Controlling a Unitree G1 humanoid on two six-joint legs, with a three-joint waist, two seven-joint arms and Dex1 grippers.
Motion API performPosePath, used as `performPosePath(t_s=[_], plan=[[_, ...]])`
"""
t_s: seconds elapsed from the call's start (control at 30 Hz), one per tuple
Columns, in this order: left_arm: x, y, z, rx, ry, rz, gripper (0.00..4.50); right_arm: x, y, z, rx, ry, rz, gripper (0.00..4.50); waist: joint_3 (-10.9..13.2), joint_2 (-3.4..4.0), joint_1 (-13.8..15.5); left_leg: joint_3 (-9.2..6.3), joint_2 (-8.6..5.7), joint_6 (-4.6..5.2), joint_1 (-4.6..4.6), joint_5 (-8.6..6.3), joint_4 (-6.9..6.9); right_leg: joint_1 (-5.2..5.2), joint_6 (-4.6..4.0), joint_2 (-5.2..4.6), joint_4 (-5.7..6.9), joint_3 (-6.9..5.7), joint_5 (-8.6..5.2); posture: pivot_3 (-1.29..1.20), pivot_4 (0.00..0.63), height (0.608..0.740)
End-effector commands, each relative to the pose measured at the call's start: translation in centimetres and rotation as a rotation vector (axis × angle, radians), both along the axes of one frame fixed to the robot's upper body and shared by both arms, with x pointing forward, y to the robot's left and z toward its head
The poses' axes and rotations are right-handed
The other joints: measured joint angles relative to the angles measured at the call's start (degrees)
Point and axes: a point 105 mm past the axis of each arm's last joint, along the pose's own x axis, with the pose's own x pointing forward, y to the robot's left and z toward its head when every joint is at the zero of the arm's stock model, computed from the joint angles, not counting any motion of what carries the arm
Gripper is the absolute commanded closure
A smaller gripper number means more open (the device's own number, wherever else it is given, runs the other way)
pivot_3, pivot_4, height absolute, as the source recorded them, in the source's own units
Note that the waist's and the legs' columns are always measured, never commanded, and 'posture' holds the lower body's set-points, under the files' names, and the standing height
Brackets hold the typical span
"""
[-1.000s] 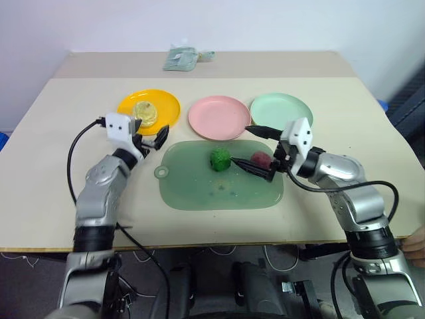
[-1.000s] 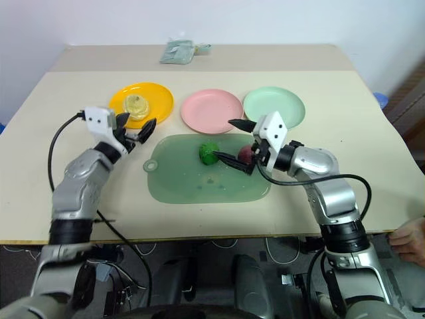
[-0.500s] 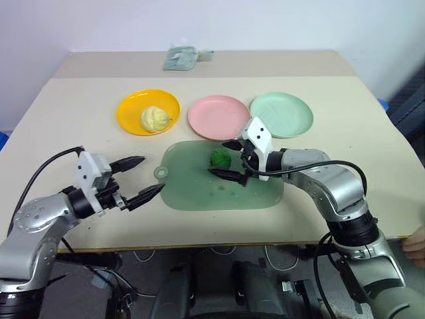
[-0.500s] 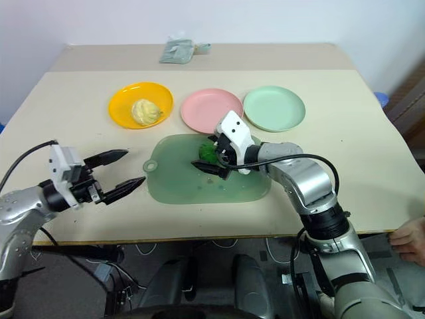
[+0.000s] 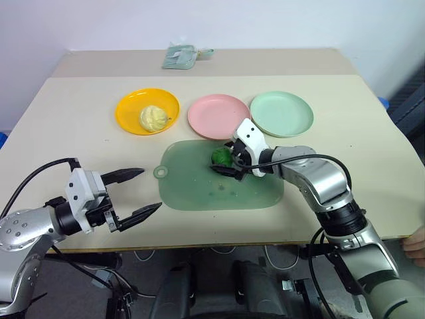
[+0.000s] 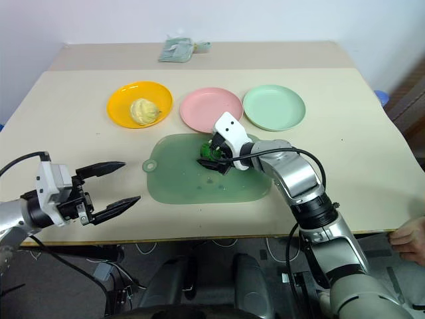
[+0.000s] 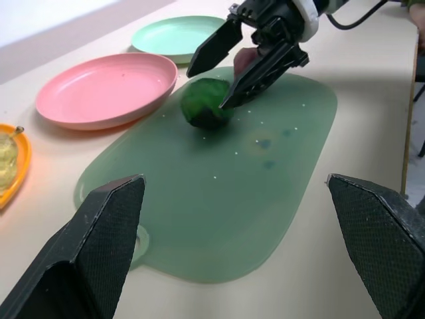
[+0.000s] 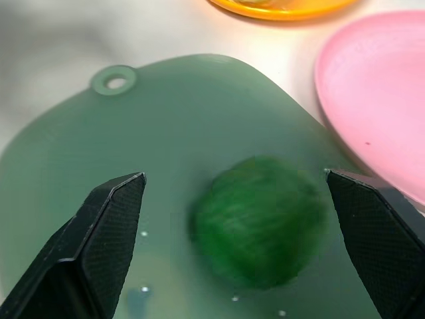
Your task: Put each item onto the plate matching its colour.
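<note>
**Right gripper at the green ball; left arm pulled back**

Since a second ago my left gripper has withdrawn from beside the orange plate to the near table edge; its fingers stand wide apart and empty. My right gripper has shifted left across the mat from the red ball, now hidden behind it, to the green ball. Its fingers are spread wide either side of that ball, not clamped. The yellow item lies on the orange plate. The pink plate and mint plate are bare. No legible writing.
</note>
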Motion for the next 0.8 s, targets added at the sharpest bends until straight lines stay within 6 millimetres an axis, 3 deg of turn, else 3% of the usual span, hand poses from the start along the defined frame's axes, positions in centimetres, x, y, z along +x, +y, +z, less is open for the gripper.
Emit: performPosePath(t_s=[0.03, 0.47, 0.57, 0.67, 0.8], plan=[[-0.3, -0.2, 1.1, -0.005, -0.056, 0.006, 0.01, 0.3, 0.6, 1.6, 0.014, -0.066, 0.020, 0.05, 0.00, 0.00, 0.01, 0.00, 0.00, 0.00, 0.00, 0.00, 0.01, 0.00, 0.00, 0.00, 0.01, 0.00, 0.00, 0.00, 0.150, 0.740], [-0.6, -0.4, 1.1, -0.024, -0.062, 0.030, 0.01, 1.3, 0.3, -0.1, -0.040, -0.057, 0.006, 0.05, 0.00, 0.00, 0.06, 0.00, 0.00, 0.02, 0.01, 0.01, 0.07, 0.05, 0.01, 0.10, 0.03, -0.06, 0.01, 0.00, 0.150, 0.740], [-0.6, -0.5, 1.1, -0.028, -0.063, 0.032, 0.00, 1.4, 0.2, -0.2, -0.045, -0.053, 0.005, 0.82, 0.00, 0.00, 0.10, 0.01, 0.00, 0.03, 0.01, 0.02, 0.09, 0.06, 0.01, 0.14, 0.04, -0.07, 0.01, 0.00, 0.150, 0.740], [-0.7, -0.5, 1.0, -0.034, -0.061, 0.037, 0.00, 1.4, 0.1, 0.1, -0.038, -0.059, 0.007, 2.11, 0.00, 0.00, 0.11, 0.00, 0.01, 0.03, 0.01, 0.02, 0.10, 0.07, 0.02, 0.19, 0.04, -0.08, 0.01, 0.00, 0.150, 0.740], [-0.6, -0.5, 1.0, -0.045, -0.063, 0.039, 0.00, 1.3, 0.0, 1.6, -0.006, -0.082, 0.005, 2.11, 0.00, 0.00, 0.13, 0.01, 0.01, 0.03, 0.02, 0.02, 0.11, 0.08, 0.02, 0.27, 0.05, -0.08, 0.01, 0.00, 0.150, 0.740]])
